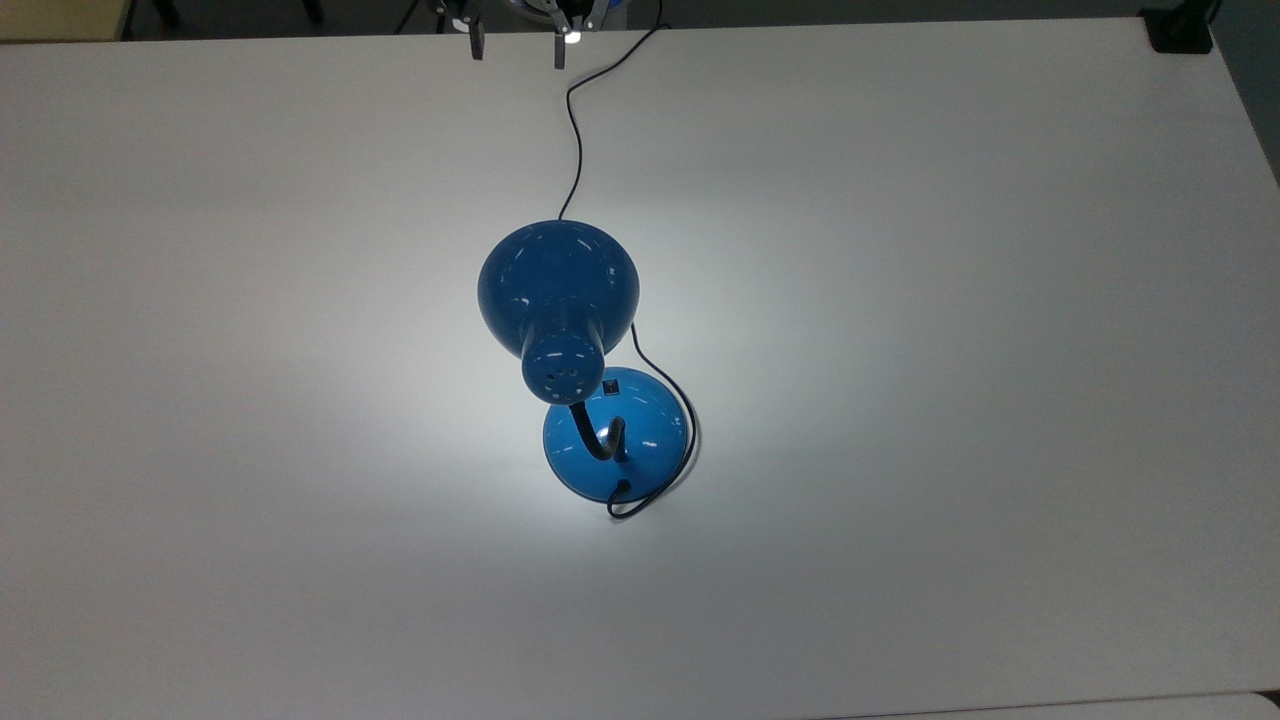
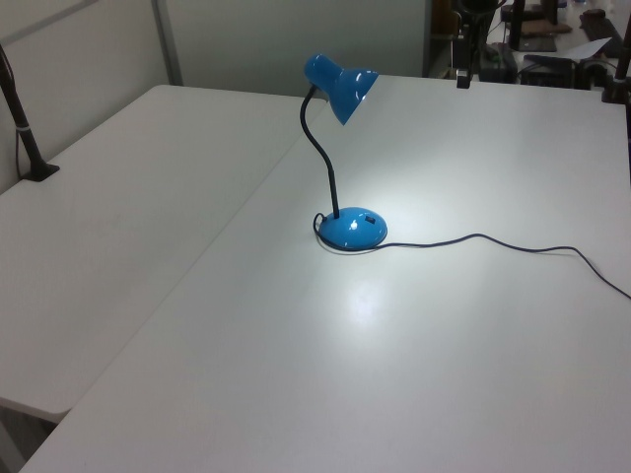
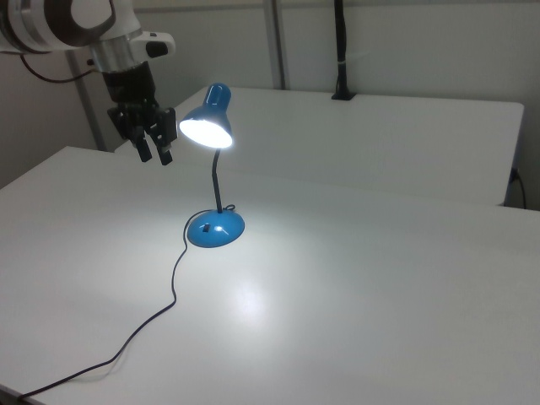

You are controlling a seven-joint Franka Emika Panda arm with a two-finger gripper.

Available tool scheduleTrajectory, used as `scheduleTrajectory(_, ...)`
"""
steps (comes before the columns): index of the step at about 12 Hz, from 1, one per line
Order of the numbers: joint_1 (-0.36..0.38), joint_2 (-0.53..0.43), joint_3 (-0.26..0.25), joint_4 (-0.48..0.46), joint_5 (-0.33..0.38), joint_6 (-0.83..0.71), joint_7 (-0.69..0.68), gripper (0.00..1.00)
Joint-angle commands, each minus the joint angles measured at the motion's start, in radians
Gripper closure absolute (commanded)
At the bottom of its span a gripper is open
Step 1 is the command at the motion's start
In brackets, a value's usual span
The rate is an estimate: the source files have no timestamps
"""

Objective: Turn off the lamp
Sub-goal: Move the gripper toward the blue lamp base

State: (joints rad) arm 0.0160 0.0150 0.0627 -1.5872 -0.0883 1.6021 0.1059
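The blue lamp is lit and stands mid-table, its shade (image 1: 557, 285) leaning over a bright patch and its domed base (image 1: 640, 440) carrying a small black switch (image 1: 613, 385). Its thin black cord (image 1: 573, 130) runs to the top view's far edge. My gripper (image 1: 518, 48) hovers there above the cord, open and holding nothing, far from the switch. In the right view the gripper (image 3: 156, 153) hangs left of the glowing shade (image 3: 207, 122) and well above the base (image 3: 215, 230). The left view shows the lamp (image 2: 340, 87) and one fingertip (image 2: 461, 74) at the back.
A black clamp (image 1: 1178, 30) sits on the top view's far right corner. A black post (image 2: 25, 138) stands at the left view's left, and the same kind of post (image 3: 340, 51) rises at the back of the right view. Cluttered equipment (image 2: 552, 49) lies beyond the table.
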Motion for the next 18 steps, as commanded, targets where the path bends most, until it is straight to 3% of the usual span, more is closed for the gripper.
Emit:
scheduleTrajectory(1,0.004,-0.001,-0.004,0.004,0.012,-0.019,-0.018,1.0)
scheduleTrajectory(11,0.004,0.008,-0.003,-0.019,0.012,0.067,-0.018,1.0)
scheduleTrajectory(18,0.016,0.017,0.0,-0.157,0.01,0.284,-0.023,1.0)
